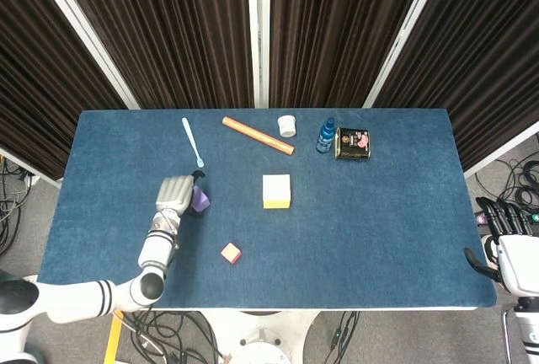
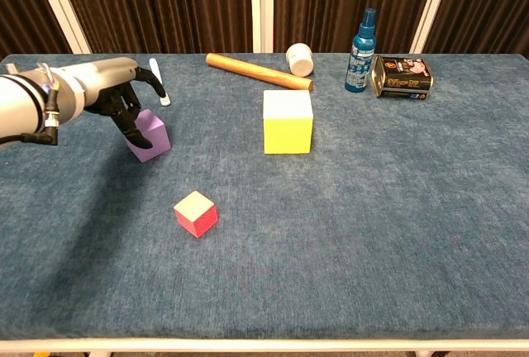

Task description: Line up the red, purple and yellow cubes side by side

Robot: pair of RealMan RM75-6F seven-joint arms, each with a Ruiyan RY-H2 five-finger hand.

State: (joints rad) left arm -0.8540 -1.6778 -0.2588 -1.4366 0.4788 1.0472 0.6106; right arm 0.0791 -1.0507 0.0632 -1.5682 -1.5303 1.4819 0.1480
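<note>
The purple cube [image 1: 200, 199] [image 2: 154, 136] sits on the blue table left of centre. My left hand [image 1: 176, 193] [image 2: 121, 96] hovers over its left side. The thumb reaches down at the cube's near side, with the fingers apart beyond it. The cube still rests on the cloth. The large yellow cube [image 1: 276, 191] [image 2: 288, 121] stands mid-table, to the right of the purple one. The small red cube [image 1: 231, 253] [image 2: 196, 213] lies nearer the front edge. My right hand [image 1: 504, 231] hangs off the table's right edge, fingers apart and holding nothing.
Along the back lie a white spoon [image 1: 193, 141] [image 2: 157, 81], an orange rod [image 1: 258, 135] [image 2: 258, 71], a white cup [image 1: 287, 125] [image 2: 300, 59], a blue bottle [image 1: 325, 136] [image 2: 361, 41] and a dark tin [image 1: 354, 143] [image 2: 401, 76].
</note>
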